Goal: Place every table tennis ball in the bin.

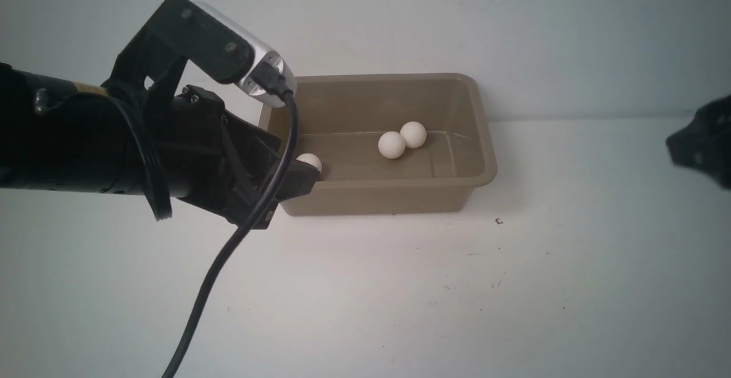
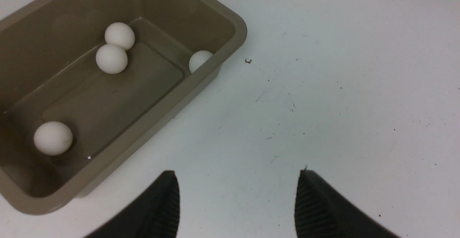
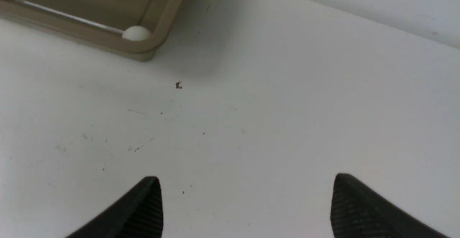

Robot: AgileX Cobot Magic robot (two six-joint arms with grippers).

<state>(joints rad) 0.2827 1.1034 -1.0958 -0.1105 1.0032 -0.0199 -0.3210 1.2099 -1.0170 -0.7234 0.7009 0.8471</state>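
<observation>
While the bin (image 1: pixel 377 198) stands against the far edge of the counter (image 1: pixel 400 298), a broad white surface stretches from it toward the near edge. Jaws spread wide and pinching nothing, the left pincer (image 2: pixel 237 202) hangs by the bin's left end. The right pincer (image 3: pixel 248 202), spread wider, hovers toward the right edge. All four table tennis balls (image 2: pixel 111 59) lie inside the bin, two touching.

Four table tennis balls (image 2: pixel 119 35) (image 2: pixel 111 59) (image 2: pixel 200 60) (image 2: pixel 53 138), one bin (image 2: pixel 215 7), two grippers (image 2: pixel 237 198) (image 3: pixel 248 202)
</observation>
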